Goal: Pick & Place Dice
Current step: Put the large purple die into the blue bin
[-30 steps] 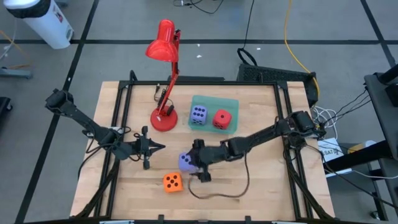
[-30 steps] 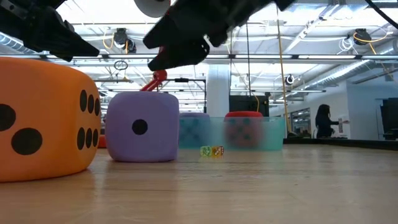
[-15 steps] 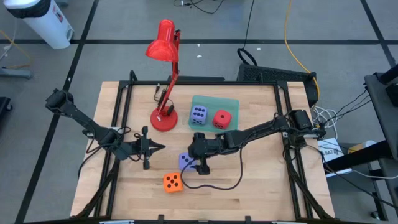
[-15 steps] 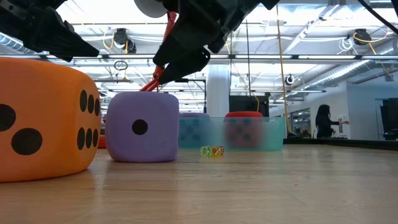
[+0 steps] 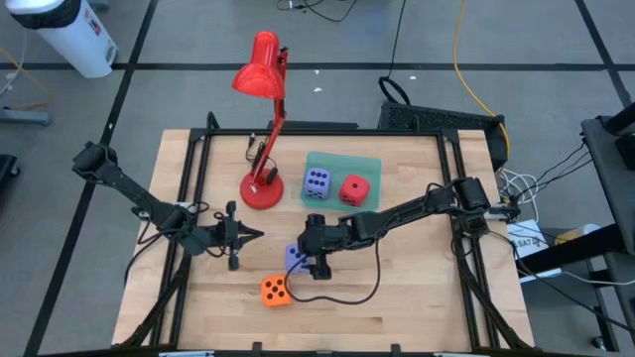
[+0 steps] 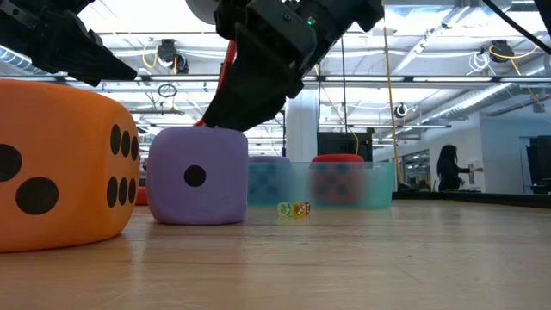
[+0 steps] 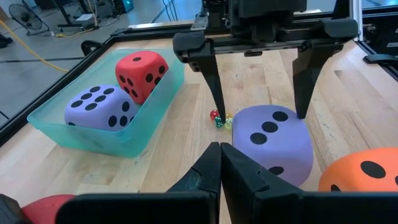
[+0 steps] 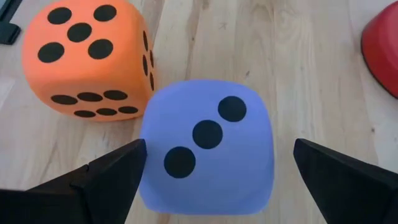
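The right hand (image 8: pixel 205 180) is hovering spread wide over the purple-blue die (image 8: pixel 206 144), which is sitting on the tabletop (image 5: pixel 417 297) just beside the orange die (image 8: pixel 84 59). It should be centring, both fingers straddling opposite faces evenly. The left hand (image 7: pixel 221 165), pressed together, is waiting nearby.

pale wooden table top (image 8: pixel 298 56): smooth, fine grain, faint sheen; purple-blue foam-like die (image 8: pixel 208 146) and orange die (image 8: pixel 84 59): matt, soft-looking, flat dark pips; translucent teal plastic tray (image 7: pixel 149 118): frosted, slightly glossy; red lamp base (image 8: pixel 382 53): smooth gloss; right gripper's dark fingers (image 8: pixel 112 171): matt
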Controlling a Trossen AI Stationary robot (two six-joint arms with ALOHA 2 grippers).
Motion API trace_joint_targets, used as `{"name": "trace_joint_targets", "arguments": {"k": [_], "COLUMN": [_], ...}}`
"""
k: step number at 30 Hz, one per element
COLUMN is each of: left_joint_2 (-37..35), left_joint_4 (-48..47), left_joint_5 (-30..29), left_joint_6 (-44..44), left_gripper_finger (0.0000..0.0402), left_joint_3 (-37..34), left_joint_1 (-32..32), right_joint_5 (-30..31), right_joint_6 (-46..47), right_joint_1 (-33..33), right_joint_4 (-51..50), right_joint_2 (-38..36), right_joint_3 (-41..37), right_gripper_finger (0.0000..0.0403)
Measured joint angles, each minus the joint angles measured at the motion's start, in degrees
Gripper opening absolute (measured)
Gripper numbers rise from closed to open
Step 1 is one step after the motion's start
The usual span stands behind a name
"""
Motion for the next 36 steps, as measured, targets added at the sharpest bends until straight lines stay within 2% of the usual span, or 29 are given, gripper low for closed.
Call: {"name": "trace_joint_targets", "arguments": {"k": [5,16,26,29,36], "left_joint_2": [0.02,0.02,0.01,0.02,0.06], "left_joint_4": [0.02,0.06,0.06,0.04,0.09], "left_joint_5": [-0.02,-0.04,-0.02,0.1,6.57], "left_joint_6": [0.01,-0.31,-0.41,-1.43,-3.29], "left_gripper_finger": [0.0021,0.0021,0.0021,0.0021,0.0021], "left_joint_3": [0.0,0.0,0.0,0.0,0.0], "left_joint_1": [0.0,0.02,0.02,0.02,0.0], "right_joint_5": [-0.12,-4.81,-4.25,-2.2,-1.16], "right_joint_6": [0.66,2.03,0.99,0.95,0.76], "right_joint_1": [0.05,-0.64,-1.5,-2.53,-5.14], "right_joint_4": [-0.31,2.37,5.64,5.79,4.41], "right_joint_2": [0.0,3.67,3.98,3.98,1.99], "right_joint_3": [0.0,-0.04,-0.11,-0.13,-0.26], "right_gripper_finger": [0.04,0.04,0.04,0.04,0.04]}}
